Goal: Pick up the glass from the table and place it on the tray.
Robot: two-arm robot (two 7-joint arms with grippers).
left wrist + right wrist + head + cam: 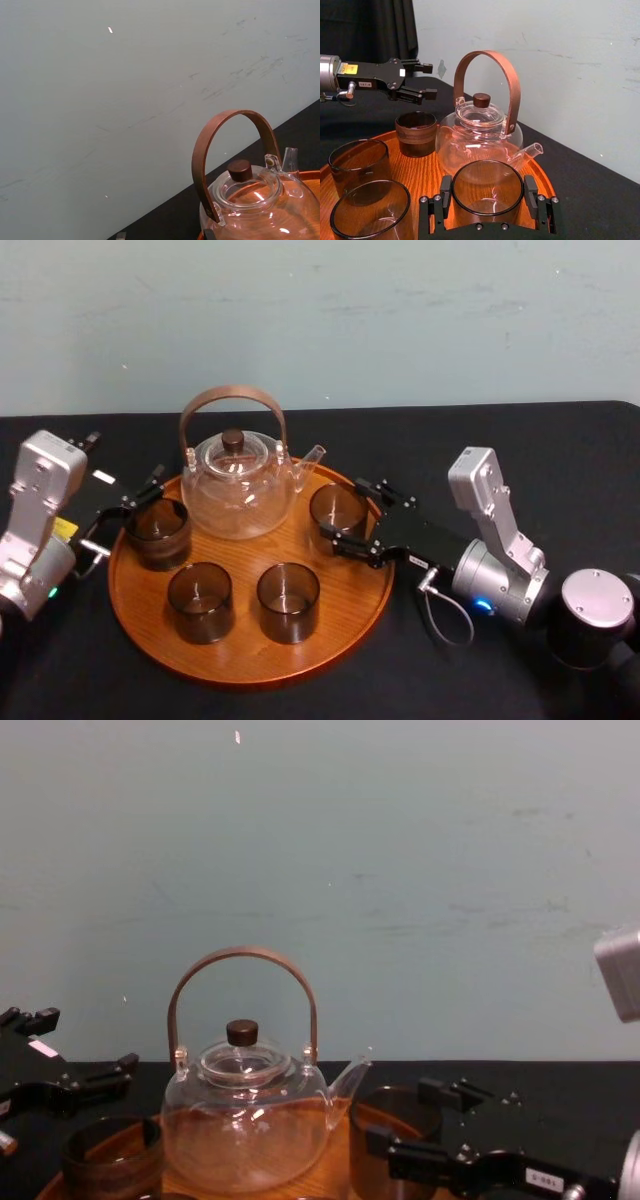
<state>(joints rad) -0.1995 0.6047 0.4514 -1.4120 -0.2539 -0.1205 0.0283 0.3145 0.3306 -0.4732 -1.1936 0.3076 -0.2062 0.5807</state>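
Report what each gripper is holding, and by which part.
The right gripper grips the rightmost glass by its opposite sides near the rim, jaws closed on it. The left gripper holds nothing, jaws open.

The chest view's lower edge cuts off the front of the tray (336,1150) and the base of the glass (380,1108) in the right gripper (400,1116), and the left wrist view crops the belly of the teapot (250,200)

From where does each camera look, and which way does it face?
Head: high, looking down on the tray; left claw, right claw at its sides.
Chest: low, looking across at teapot; both claws at lower corners.
Left wrist: faces wall and teapot.
Right wrist: behind right claw, facing nearest glass, teapot, left claw.
Shared: teapot, all views.
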